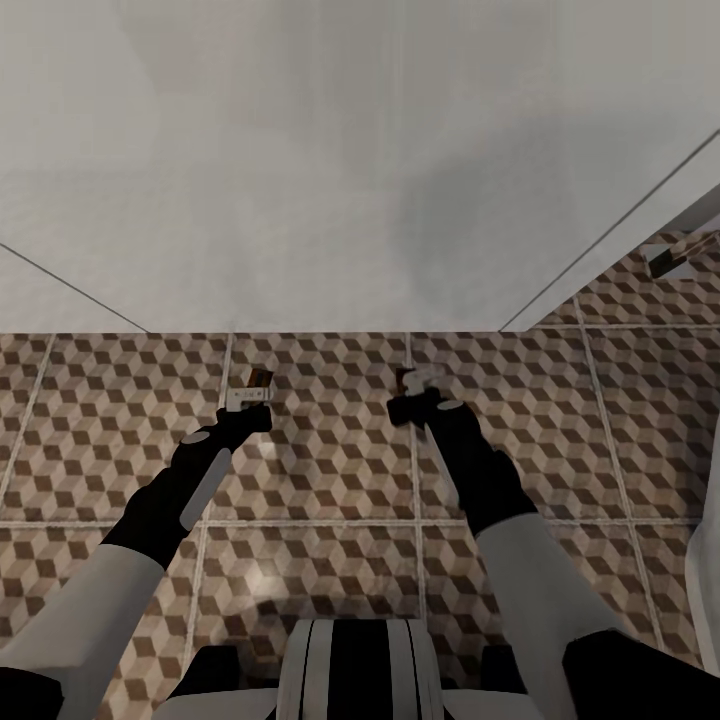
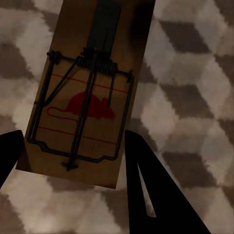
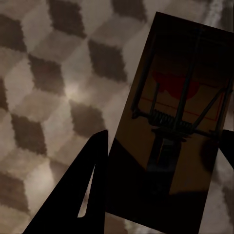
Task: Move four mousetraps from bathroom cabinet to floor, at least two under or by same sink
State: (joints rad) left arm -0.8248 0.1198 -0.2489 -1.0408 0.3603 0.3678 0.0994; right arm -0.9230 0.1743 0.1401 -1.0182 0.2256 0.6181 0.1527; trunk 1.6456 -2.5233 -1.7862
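A small dark object by the far right wall, perhaps another mousetrap, is too small to tell

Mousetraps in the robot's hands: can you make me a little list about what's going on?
left gripper: shut on a small flat brown wooden mousetrap with dark wire parts and a red mouse picture
right gripper: shut on a second brown wooden mousetrap, in shadow
below both: brown-and-beige cube-patterned tile floor with pale grout lines
ahead: plain white surface
far right on floor: small brown object, too small to identify
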